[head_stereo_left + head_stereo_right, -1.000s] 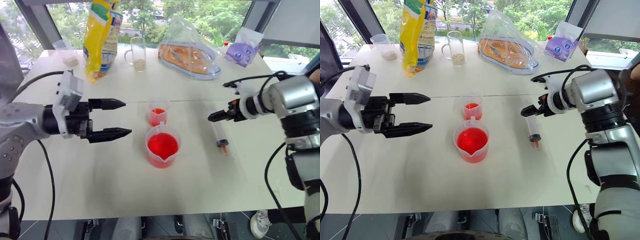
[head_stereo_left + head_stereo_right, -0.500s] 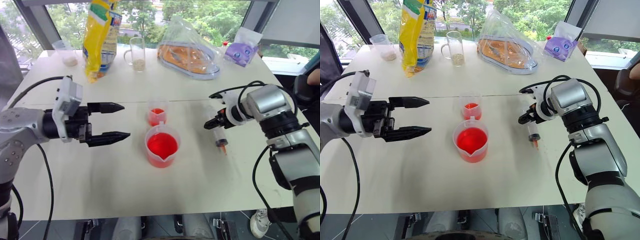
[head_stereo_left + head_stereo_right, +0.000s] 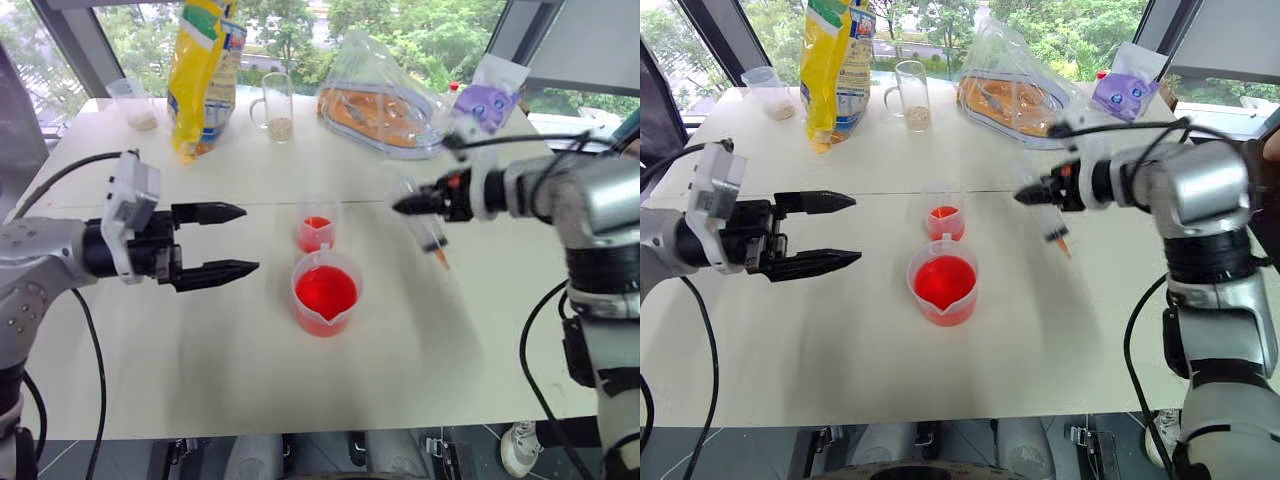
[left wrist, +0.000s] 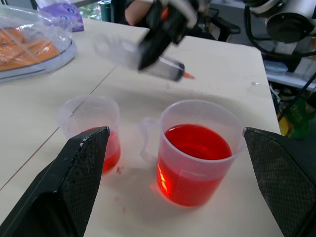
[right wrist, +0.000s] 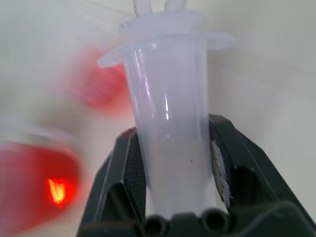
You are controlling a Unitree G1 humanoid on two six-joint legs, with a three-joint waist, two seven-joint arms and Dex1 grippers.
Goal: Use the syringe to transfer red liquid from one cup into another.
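Lifted off the table (image 3: pixel 200 350) since a second ago, the syringe (image 3: pixel 428 228) now hangs in the air, clamped at its barrel between the two black fingers of the right gripper (image 3: pixel 410 205), which has risen and swung toward the cups; back then the syringe lay flat on the tabletop. It sits at about 2 o'clock from the spouted beaker (image 3: pixel 325 295), tilted with its small orange-red tip low and its flanged end high. Its clear barrel is smeared by motion, so no markings or fill level can be made out. In the right wrist view the barrel (image 5: pixel 170 143) stands between the dark pads, both cups only red blurs behind it. The beaker holds bright red liquid (image 3: pixel 325 290) well up its wall; the small clear cup (image 3: pixel 315 227), just beside it at 12 o'clock, holds a shallow red layer. At 9 o'clock from the beaker the left gripper (image 3: pixel 240 240) hovers with its fingers spread wide, holding nothing. Print on the yellow bag (image 3: pixel 203 70) at the far edge cannot be read, and its top is cut off.
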